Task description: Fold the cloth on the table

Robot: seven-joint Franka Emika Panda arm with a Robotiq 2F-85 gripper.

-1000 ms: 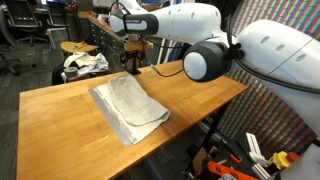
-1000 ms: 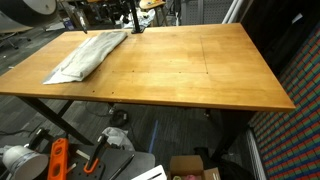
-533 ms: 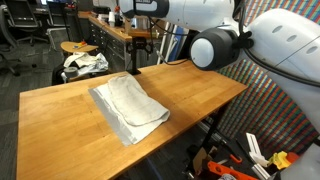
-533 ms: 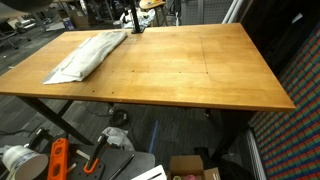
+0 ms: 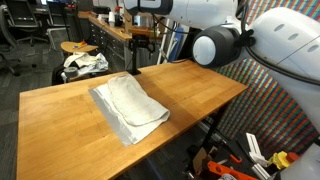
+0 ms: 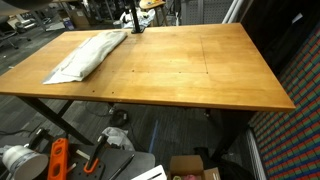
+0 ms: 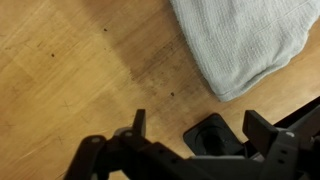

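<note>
The cloth (image 5: 128, 105) lies in the middle of the table (image 5: 55, 135) and already looks folded over, with a thick doubled edge at the lower right. The gripper (image 5: 137, 58) hangs above the table's far edge at the top of the picture, near the cloth's top corner, with its fingers apart and nothing in them. I think the job is done or nearly done, with maybe one more fold left.

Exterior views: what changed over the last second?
The gripper rose away from the far corner of the cloth and shifted slightly toward the far edge of the table, mostly in the first half second. It took hold of nothing. The cloth lies folded exactly as before.
</note>
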